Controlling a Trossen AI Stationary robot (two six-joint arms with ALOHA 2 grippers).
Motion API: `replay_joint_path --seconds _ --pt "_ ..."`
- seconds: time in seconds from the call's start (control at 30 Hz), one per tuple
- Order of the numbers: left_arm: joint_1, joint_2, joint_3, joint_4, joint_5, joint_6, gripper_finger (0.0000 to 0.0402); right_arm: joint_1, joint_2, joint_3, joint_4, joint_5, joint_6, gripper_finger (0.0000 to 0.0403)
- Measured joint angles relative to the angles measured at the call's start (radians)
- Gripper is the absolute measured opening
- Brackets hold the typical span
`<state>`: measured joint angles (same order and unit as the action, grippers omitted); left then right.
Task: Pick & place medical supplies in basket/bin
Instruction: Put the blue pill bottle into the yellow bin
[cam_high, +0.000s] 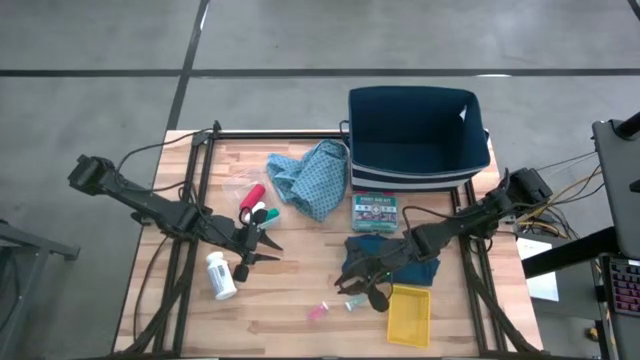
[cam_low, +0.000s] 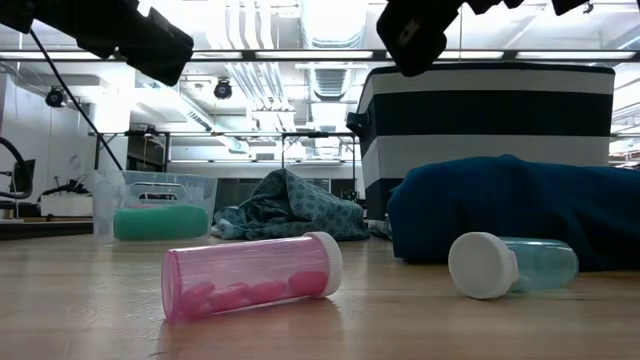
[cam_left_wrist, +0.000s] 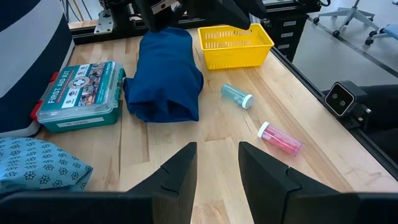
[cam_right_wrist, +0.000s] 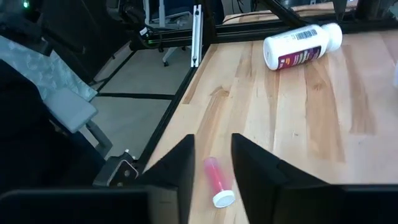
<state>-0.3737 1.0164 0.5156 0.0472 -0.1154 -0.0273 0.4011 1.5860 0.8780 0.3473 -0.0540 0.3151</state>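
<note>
My left gripper (cam_high: 262, 245) hovers open over the table's left half, next to the white pill bottle (cam_high: 221, 277) lying on its side. Red, green and white cylinders (cam_high: 258, 206) lie just beyond it. The light-blue patterned cloth (cam_high: 310, 178) is heaped to the left of the dark bin (cam_high: 415, 175). My right gripper (cam_right_wrist: 212, 146) is open above the table, reaching across the dark teal folded cloth (cam_left_wrist: 165, 74). A pink vial (cam_right_wrist: 217, 183) and a teal vial (cam_left_wrist: 237, 97) lie on their sides near it.
A first-aid box (cam_high: 375, 211) lies between the bin and the teal cloth. A yellow basket (cam_high: 410, 315) stands at the near right edge. Black rails run along the table's left and right sides. Bare wood lies along the near edge in the middle.
</note>
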Motion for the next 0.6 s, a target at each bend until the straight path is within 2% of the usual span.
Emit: replay_joint_path --seconds 0.17,0.3,0.43,0.6 --pt "0.0 0.0 0.0 0.0 0.0 0.0 0.012 0.0 0.0 -0.004 -0.008 -0.045 0.141 0.0171" --pt "0.0 0.0 0.0 0.0 0.0 0.0 0.012 0.0 0.0 -0.006 -0.008 -0.052 0.142 0.021" --pt "0.0 0.0 0.0 0.0 0.0 0.0 0.012 0.002 0.0 -0.007 -0.008 -0.052 0.107 0.0228" --pt "0.0 0.0 0.0 0.0 0.0 0.0 0.012 0.002 0.0 -0.008 -0.008 -0.052 0.07 0.023"
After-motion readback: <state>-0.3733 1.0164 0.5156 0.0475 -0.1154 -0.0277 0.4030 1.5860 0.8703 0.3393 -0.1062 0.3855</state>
